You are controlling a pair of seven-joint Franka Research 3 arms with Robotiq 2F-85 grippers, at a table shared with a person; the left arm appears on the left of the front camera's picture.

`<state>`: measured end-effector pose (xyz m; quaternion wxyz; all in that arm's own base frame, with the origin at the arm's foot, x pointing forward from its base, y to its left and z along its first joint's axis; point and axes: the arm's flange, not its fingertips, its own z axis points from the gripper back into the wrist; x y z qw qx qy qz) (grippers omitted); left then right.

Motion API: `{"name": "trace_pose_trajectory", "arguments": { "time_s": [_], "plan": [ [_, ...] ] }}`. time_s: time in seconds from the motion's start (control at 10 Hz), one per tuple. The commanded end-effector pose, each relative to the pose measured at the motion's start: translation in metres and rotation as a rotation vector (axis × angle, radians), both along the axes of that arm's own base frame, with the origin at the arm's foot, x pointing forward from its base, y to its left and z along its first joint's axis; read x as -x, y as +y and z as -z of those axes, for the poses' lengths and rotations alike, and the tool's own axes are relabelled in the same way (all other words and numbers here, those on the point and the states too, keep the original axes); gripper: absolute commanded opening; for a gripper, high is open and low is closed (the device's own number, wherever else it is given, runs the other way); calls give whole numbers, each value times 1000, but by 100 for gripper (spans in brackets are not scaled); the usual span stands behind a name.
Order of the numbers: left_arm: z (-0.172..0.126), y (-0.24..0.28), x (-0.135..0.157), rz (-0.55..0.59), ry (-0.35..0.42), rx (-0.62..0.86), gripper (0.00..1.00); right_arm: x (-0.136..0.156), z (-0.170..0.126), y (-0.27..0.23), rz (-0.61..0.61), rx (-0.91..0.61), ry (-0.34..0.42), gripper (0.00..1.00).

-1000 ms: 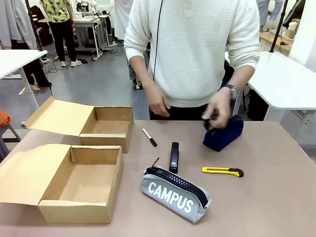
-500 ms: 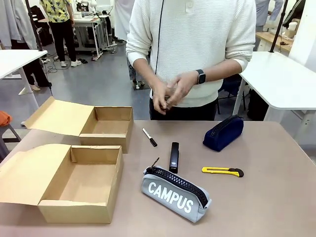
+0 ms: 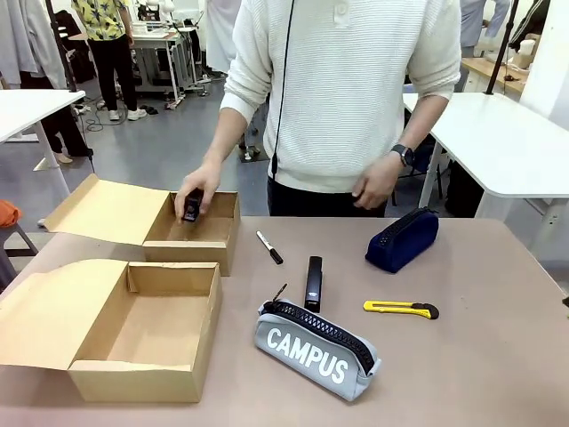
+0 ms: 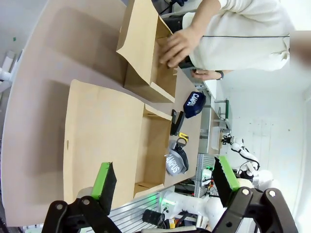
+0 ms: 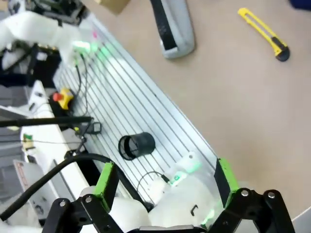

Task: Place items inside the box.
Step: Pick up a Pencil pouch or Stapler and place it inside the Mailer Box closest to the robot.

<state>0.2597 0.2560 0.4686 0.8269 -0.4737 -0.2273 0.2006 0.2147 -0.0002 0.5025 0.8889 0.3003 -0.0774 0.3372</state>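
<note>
A small black item (image 3: 191,206), probably one of the staplers, is pinched in one hand of the person (image 3: 203,182), just above the rear corner of the far cardboard box (image 3: 187,252). It appears to be on its way in. To do this cleanly, the item should drop past the wall and be let go low over the box floor, clear of the open flap (image 3: 107,212), so it neither bounces out nor lands on the lid.

The remaining items lie on the table to the right of the boxes:
- the black-capped marker (image 3: 269,247), nearest the far box
- a long black stapler (image 3: 314,282), touching or nearly touching the grey "CAMPUS" pencil case (image 3: 318,347)
- the yellow utility knife (image 3: 400,308)
- the dark blue pouch (image 3: 402,238), towards the far edge

The near box (image 3: 133,381) stands open with nothing visible inside. The person's other hand (image 3: 375,189) hangs free above the table edge.

The left gripper (image 4: 164,175) is spread wide and empty, high up and short of the near box. The right gripper (image 5: 164,179) is likewise released with nothing in it, hanging off the robot's side of the table with the pencil case and knife ahead of it.

The table (image 3: 498,356) is a plain, matte brown top. Behind it is a workshop with a grey floor, white tables (image 3: 520,147) and other people farther back.
</note>
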Motion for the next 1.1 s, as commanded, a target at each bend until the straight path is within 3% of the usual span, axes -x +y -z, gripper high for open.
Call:
{"name": "trace_pose_trajectory", "arguments": {
  "time_s": [0.0, 0.1, 0.3, 0.4, 0.5, 0.7, 0.8, 1.0],
  "plan": [
    [-1, 0, 2, 10, -20, -1, 100, -6, -4, -12, 106, -81, 27, 100],
    [-1, 0, 2, 10, -20, -1, 100, 0, 0, 0, 0, 0, 0, 100],
    [-1, 0, 2, 10, -20, -1, 100, -22, 8, 94, -176, 260, -171, 100],
    [-1, 0, 2, 10, -20, -1, 100, -44, 14, 128, -169, 283, -234, 100],
    [-1, 0, 2, 10, -20, -1, 100, -64, 23, 157, -152, 266, -249, 100],
    [-1, 0, 2, 10, -20, -1, 100, -83, 55, 220, -174, 300, -254, 100],
    [-1, 0, 2, 10, -20, -1, 100, -83, 71, 249, -269, 296, -218, 100],
    [-1, 0, 2, 10, -20, -1, 100, -61, 99, 286, -521, 315, -66, 100]
  ]
}}
